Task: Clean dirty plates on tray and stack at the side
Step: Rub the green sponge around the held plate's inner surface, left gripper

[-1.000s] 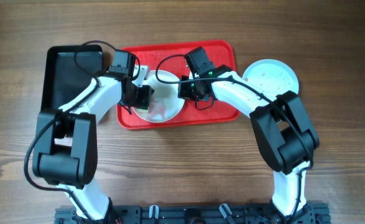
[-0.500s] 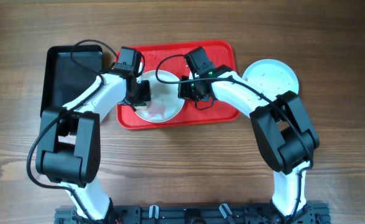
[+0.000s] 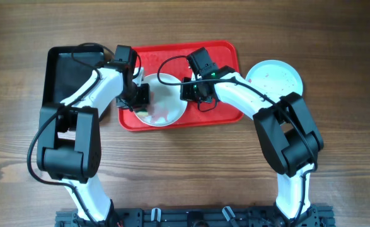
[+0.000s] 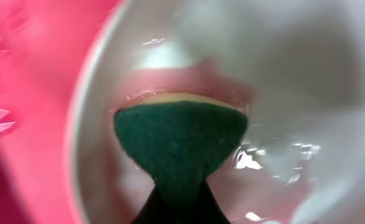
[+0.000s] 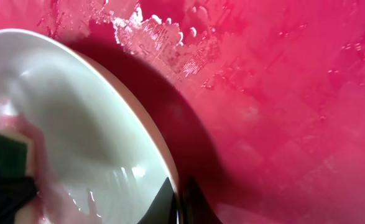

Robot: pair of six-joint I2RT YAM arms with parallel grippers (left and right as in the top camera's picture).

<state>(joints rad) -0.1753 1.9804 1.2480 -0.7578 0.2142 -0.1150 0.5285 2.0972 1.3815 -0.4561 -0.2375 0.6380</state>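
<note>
A white plate (image 3: 166, 104) lies on the red tray (image 3: 225, 57), with its right edge lifted. My right gripper (image 3: 188, 91) is shut on that plate's rim (image 5: 170, 168). My left gripper (image 3: 140, 98) is shut on a green and yellow sponge (image 4: 179, 143) and presses it on the wet plate (image 4: 294, 74), where a pinkish smear shows. The sponge also shows in the right wrist view (image 5: 5, 168). A pale blue plate (image 3: 274, 79) lies on the table right of the tray. The third plate is not in view.
A black rectangular tray (image 3: 71, 72) lies left of the red tray. The red tray's floor (image 5: 281, 93) is wet with droplets. Both arms cross over the red tray.
My left gripper has moved the sponge about in nearly the same place on the plate. The right gripper has held the plate rim still.
</note>
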